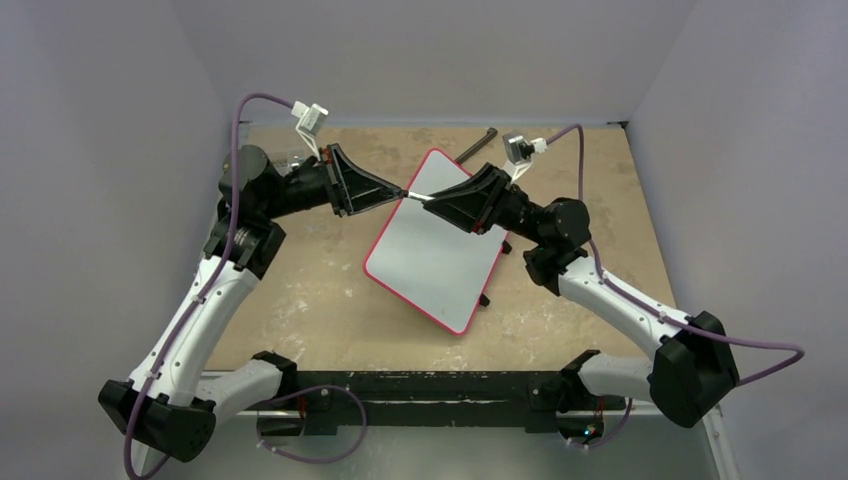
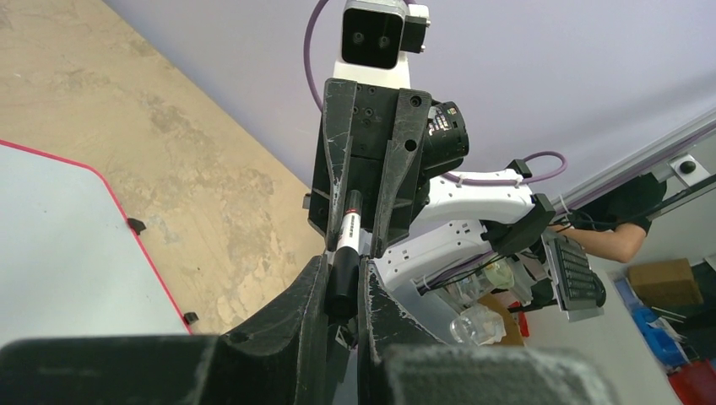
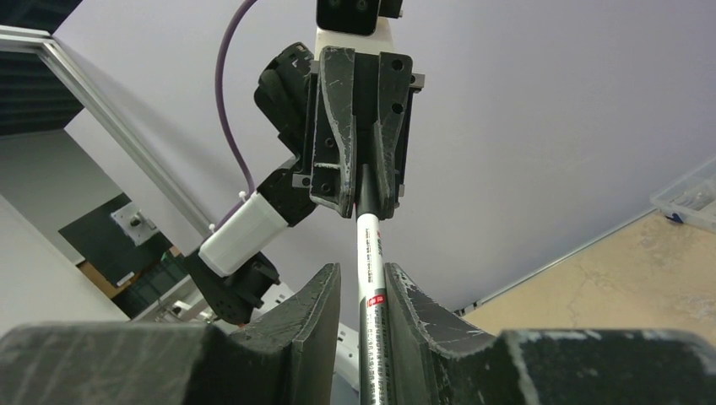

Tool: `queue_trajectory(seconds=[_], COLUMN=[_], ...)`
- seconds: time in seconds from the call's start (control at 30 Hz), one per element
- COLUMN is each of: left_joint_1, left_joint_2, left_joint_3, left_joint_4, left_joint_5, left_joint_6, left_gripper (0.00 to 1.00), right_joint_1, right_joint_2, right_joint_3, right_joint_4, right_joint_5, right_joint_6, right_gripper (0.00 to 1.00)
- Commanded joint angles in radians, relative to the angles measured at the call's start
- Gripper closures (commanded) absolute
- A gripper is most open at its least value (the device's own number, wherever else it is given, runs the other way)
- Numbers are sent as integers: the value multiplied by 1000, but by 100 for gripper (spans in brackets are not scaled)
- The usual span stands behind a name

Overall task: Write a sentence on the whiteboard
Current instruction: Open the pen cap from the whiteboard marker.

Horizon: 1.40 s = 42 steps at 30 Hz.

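whiteboard [image 1: 435, 255] | white, red rim | flat on tbl [image 1: 300, 300], ctr | skewed

Left claw [image 1: 400, 192], right claw [image 1: 432, 203], marker [image 1: 418, 197] between, above whiteboard [image 1: 440, 262]

The marker [image 1: 417, 198] shows from above only as a pale sliver, too small to read. Its black cap end is buried in the left tool [image 2: 344, 274]; its other end runs off the bottom of the right wrist view. Whether the right tool [image 3: 363, 274] pinches it cannot be told. The far corner of the whiteboard [image 1: 435, 255] lies just beyond both tools.
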Motion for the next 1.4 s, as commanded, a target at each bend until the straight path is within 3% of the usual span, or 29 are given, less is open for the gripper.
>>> queue_trajectory(seconds=[0.0, 0.33, 1.07, 1.17, 1.3, 1.37], left_joint_1=[8, 8, 14, 20, 23, 26], left_joint_2=[15, 12, 18, 20, 19, 19], left_joint_3=[-11, -18, -19, -20, -21, -22], left_joint_4=[-3, -60, -130, -140, -149, -160], left_joint_5=[-2, -5, -17, -17, -17, -19], left_joint_6=[42, 74, 128, 130, 137, 144], left_gripper=[100, 100, 100, 100, 100, 100], right_joint_1=[9, 25, 34, 36, 40, 41], right_joint_2=[-1, 33, 58, 61, 68, 71], right_joint_3=[40, 59, 67, 66, 67, 63], right_joint_4=[110, 120, 187, 205, 217, 229], right_joint_5=[-16, -13, -32, -35, -35, -33], right_joint_6=[18, 12, 34, 39, 46, 54], right_gripper=[75, 82, 84, 86, 100, 100])
